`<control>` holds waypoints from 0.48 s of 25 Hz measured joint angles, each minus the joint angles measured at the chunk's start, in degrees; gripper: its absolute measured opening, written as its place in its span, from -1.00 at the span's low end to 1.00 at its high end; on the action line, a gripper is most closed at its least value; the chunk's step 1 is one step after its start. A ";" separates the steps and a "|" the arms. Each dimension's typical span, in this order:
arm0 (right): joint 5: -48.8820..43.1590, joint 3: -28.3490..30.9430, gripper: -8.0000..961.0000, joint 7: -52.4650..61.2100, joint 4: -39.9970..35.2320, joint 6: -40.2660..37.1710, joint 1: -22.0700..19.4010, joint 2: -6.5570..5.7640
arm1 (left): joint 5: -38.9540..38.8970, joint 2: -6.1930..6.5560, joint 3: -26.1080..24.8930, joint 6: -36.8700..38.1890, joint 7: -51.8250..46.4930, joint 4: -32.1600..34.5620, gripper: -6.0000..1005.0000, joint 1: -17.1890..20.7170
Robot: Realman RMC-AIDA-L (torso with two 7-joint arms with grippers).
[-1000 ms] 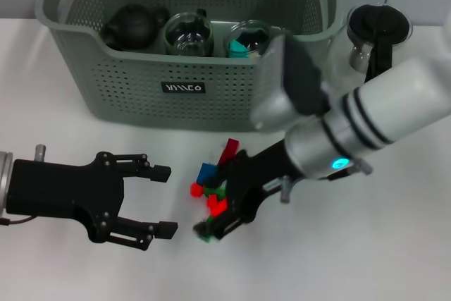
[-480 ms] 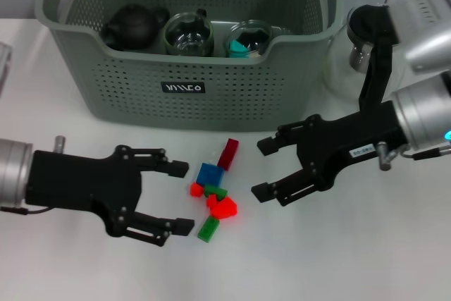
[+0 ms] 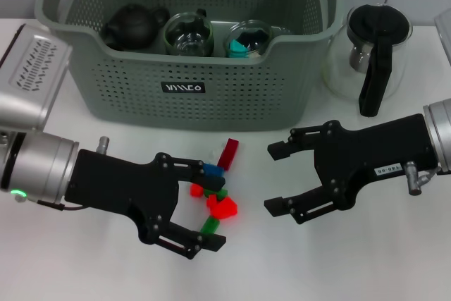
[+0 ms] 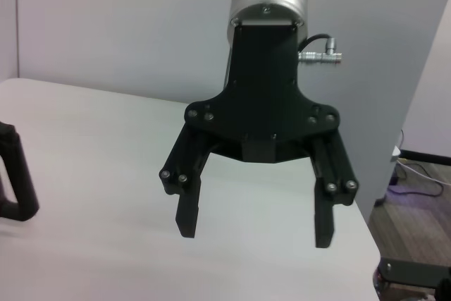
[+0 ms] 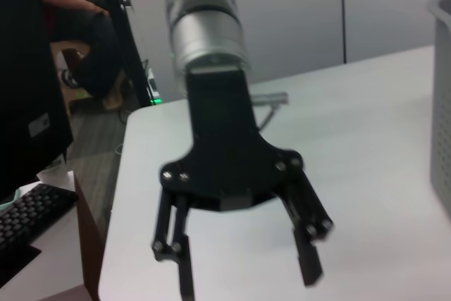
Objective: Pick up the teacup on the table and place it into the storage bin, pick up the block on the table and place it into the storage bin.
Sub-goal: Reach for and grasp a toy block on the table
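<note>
A small pile of coloured blocks lies on the white table in front of the storage bin [image 3: 134, 82]: a long red block [image 3: 228, 152], a blue one [image 3: 210, 169], two other red ones [image 3: 224, 206] and two green ones [image 3: 208, 226]. My left gripper [image 3: 212, 206] is open, its fingers on either side of the pile's left part. To the right of the pile, my right gripper [image 3: 277, 178] is open and holds nothing. It also shows open in the left wrist view [image 4: 255, 230]. The right wrist view shows the left gripper [image 5: 246, 281]. Two glass teacups [image 3: 189, 33] [image 3: 248, 39] stand in the bin.
A dark teapot [image 3: 132, 25] sits in the bin's left part. One of the teacups holds a teal piece. A glass pot with a black handle [image 3: 371, 51] stands on the table right of the bin, just beyond my right arm.
My right gripper pulled back from the block pile to the right. My left gripper moved right until its fingers reached the pile. The blocks have not shifted.
</note>
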 joint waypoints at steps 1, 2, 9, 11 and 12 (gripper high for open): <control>0.02 0.01 0.93 -0.15 -0.33 -0.17 -0.18 0.13 | 0.00 -0.07 0.07 -0.05 -0.01 0.00 0.74 -0.12; 0.06 -0.04 0.93 -0.18 -0.47 -0.24 -0.29 0.17 | 0.01 -0.18 0.08 -0.19 -0.01 0.00 0.74 -0.19; 0.23 -0.89 0.93 -1.01 -0.48 0.55 0.23 0.36 | -0.31 -0.25 -0.15 -0.50 -0.04 0.00 0.74 0.31; 0.22 -1.35 0.93 -1.16 -0.48 1.16 0.60 0.38 | -0.34 -0.23 -0.31 -0.62 -0.03 -0.01 0.74 0.42; 0.16 -1.64 0.93 -1.43 -0.43 1.69 0.83 0.38 | -0.36 -0.20 -0.43 -0.74 -0.04 -0.10 0.74 0.44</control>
